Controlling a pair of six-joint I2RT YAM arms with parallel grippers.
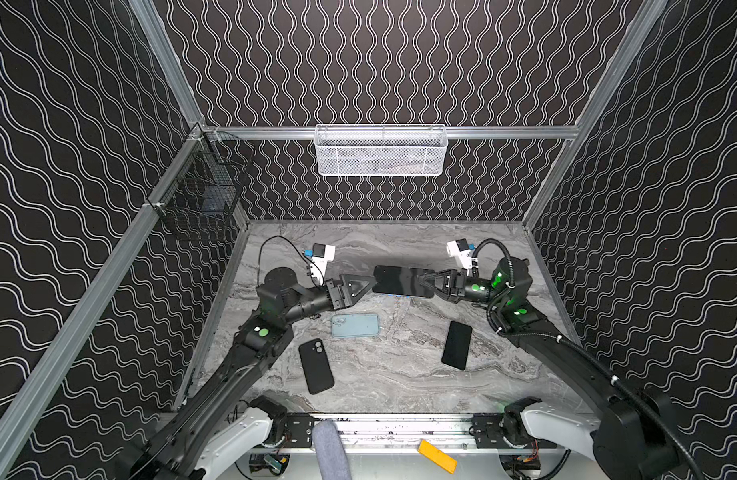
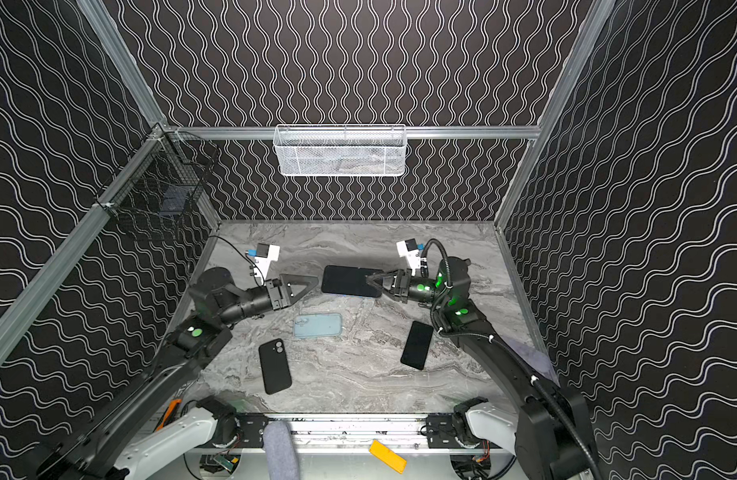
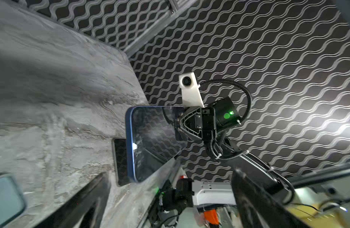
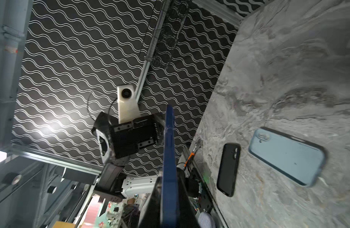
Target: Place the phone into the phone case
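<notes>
On my feed the right gripper (image 1: 425,283) was clamped shut on one short end of the blue phone (image 1: 400,281). It held the phone clear of the bench (image 1: 400,382), toward the back and about midway across. The phone lay lengthwise between the two arms with its dark screen facing up in both top views. From the right wrist camera I saw only its blue edge (image 4: 168,150).

The left gripper (image 1: 364,286) sat at the phone's opposite short end. Its jaws were spread wide in the left wrist view and had hold of nothing. In a top view its fingertip (image 2: 313,279) stood just beside the phone's end, and I could not tell whether they touched.

Nearer the front, the pale blue case (image 1: 355,325) lay flat on the bench, almost under the left gripper. A black case (image 1: 315,365) lay in front of it, to the left. A black phone (image 1: 457,345) lay screen up on the right side, well apart from both cases.
</notes>
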